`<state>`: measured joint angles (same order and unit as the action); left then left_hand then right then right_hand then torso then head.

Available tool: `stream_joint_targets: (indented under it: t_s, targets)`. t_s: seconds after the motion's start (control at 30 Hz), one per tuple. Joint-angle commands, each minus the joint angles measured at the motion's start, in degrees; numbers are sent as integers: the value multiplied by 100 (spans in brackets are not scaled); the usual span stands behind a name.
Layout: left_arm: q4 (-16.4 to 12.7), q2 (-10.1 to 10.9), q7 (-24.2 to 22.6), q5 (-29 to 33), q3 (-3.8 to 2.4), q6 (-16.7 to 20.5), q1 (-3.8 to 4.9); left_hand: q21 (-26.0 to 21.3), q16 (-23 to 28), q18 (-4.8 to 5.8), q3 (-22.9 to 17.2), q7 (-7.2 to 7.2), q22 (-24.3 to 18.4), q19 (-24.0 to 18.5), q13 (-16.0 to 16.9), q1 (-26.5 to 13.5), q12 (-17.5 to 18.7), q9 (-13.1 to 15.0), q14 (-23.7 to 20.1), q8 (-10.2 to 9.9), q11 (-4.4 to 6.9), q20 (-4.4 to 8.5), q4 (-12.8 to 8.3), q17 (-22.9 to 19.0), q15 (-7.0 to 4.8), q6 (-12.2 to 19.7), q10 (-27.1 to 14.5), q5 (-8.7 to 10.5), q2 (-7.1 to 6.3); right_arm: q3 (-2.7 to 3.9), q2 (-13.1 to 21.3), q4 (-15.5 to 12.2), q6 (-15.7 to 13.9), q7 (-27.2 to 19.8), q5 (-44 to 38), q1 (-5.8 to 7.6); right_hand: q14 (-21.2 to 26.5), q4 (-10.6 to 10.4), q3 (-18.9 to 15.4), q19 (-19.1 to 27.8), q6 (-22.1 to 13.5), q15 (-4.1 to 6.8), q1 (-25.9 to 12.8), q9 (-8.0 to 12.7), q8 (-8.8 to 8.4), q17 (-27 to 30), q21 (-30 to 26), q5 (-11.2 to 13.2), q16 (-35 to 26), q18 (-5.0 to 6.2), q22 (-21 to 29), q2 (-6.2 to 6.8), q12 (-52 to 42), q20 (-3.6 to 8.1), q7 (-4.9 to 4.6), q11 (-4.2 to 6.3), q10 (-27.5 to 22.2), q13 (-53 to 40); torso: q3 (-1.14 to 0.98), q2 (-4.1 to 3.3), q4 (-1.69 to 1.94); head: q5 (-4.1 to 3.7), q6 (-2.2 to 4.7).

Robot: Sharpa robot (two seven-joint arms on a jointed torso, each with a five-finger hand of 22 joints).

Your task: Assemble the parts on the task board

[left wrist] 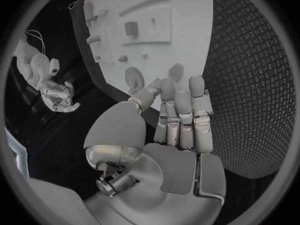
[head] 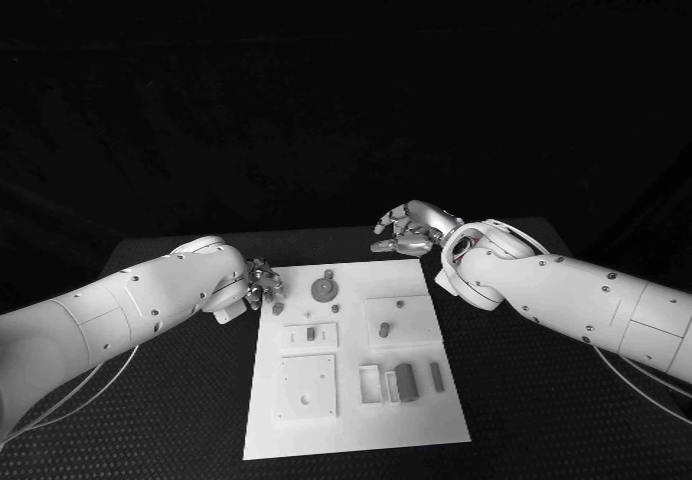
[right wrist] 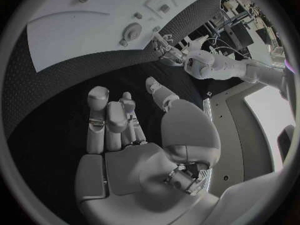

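A black table [head: 173, 400] with a fine woven or dimpled texture fills the lower half of the head view; behind it the room is dark and nothing in it can be made out. The white task board [head: 433, 425] lies lengthwise in the middle of the table, its far edge between the two hands.

On the board sit the grey parts: a round gear-like disc [head: 326, 289] near the far left corner, a small peg [head: 385, 328] on a raised square to the right of centre, a small block [head: 312, 333] on another square at centre left, and upright rectangular blocks [head: 405, 381] side by side near the right edge. A flat plate with a small hole [head: 307, 386] lies at the near left.

The left hand [head: 258, 282] hovers at the board's far left corner, just beside the disc. In the left wrist view its fingers [left wrist: 181, 120] lie straight and pressed together, holding nothing, with the thumb tip at the index fingertip.

The right hand [head: 413, 228] is over bare table beyond the board's far right corner. In the right wrist view its fingers [right wrist: 106, 120] are loosely curled side by side, the thumb apart, with nothing in them.
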<state>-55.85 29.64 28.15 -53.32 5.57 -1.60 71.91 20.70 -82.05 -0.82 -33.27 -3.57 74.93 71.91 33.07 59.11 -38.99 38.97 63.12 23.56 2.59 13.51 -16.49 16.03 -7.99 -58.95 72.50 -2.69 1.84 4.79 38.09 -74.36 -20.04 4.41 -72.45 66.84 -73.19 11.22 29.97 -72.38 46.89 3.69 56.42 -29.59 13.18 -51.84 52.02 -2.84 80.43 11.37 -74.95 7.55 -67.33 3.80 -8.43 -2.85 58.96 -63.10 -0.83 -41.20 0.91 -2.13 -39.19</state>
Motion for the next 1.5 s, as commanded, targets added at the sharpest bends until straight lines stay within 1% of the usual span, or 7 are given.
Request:
stream_joint_targets:
  t_s: [0.03,0.43,0.77,0.83,0.9,1.17,1.5]
  targets:
    - [17,-21,29,193,0,117,7,25,-23,81,-13,2,131,28,8,-45,-25,138,56,34,5,19,21,7,-59,-52,43,-22,-2,3,-9,-11,38,-17,10,-2,3,-33,4,-1,-72,-28,-63,-1,-28,-10,-19,-23,-31,363,-95,-11,-30,27,-106,-8,-42,7,3,19,22,-2,5]
    - [38,38,-513,176,0,500,7,16,17,82,-16,-32,119,-27,-14,-93,14,136,10,-42,-25,5,36,-4,-35,63,-22,-18,-57,3,2,-1,39,-17,19,-2,3,-35,5,-1,-71,-28,-62,-1,-28,-10,-20,-23,-32,363,-95,-10,-31,28,-106,-8,-42,7,1,10,10,-3,11]
    - [-657,534,-2069,-559,43,1156,-5,-268,280,-17,-109,-430,66,-538,-553,155,892,-99,-515,-482,-499,-369,21,-109,415,695,-1211,-21,-599,3,58,-5,35,-19,32,-2,3,-34,5,-1,-72,-27,-59,-1,-28,-11,-20,-23,-32,363,-96,-9,-31,28,-106,-8,-42,8,9,16,21,-36,24]
    - [-865,695,-2481,-1162,159,1392,-9,-324,315,-67,-102,-457,57,-609,-662,233,1033,-159,-600,-525,-582,-454,10,-120,497,705,-1347,-25,-742,3,70,-5,35,-22,35,-2,3,-34,6,-1,-72,-27,-58,-1,-28,-11,-20,-23,-32,363,-96,-9,-32,28,-106,-8,-42,8,13,16,23,-42,29]
    - [-981,781,-2700,-1570,202,1519,-18,-342,306,-120,-107,-442,65,-615,-753,374,1127,-213,-625,-544,-629,-508,7,-112,540,641,-1389,-25,-857,3,82,-11,35,-22,35,-2,3,-34,6,-2,-72,-27,-58,-1,-28,-11,-20,-23,-32,363,-96,-9,-32,28,-105,-8,-42,8,18,22,28,-39,29]
    - [-1224,1023,-3103,-3221,534,1880,-32,-475,355,-172,-91,-361,64,-768,-989,716,1360,-412,-835,-737,-743,-643,6,-99,659,652,-1465,-25,-1095,2,105,-18,39,-23,40,-2,3,-33,6,-2,-72,-27,-56,-1,-28,-11,-20,-23,-32,363,-96,-8,-32,29,-105,-8,-42,9,17,18,27,-11,35]
    - [-1192,1012,-3198,-3905,715,1963,-123,-563,428,-160,-74,-426,45,-792,-1108,714,1478,-580,-883,-883,-746,-664,58,-94,669,719,-1455,-18,-1295,2,97,-7,44,-29,47,-3,2,-35,6,-2,-72,-27,-56,-2,-28,-11,-20,-23,-32,363,-97,-9,-32,28,-105,-8,-42,9,10,4,10,6,37]
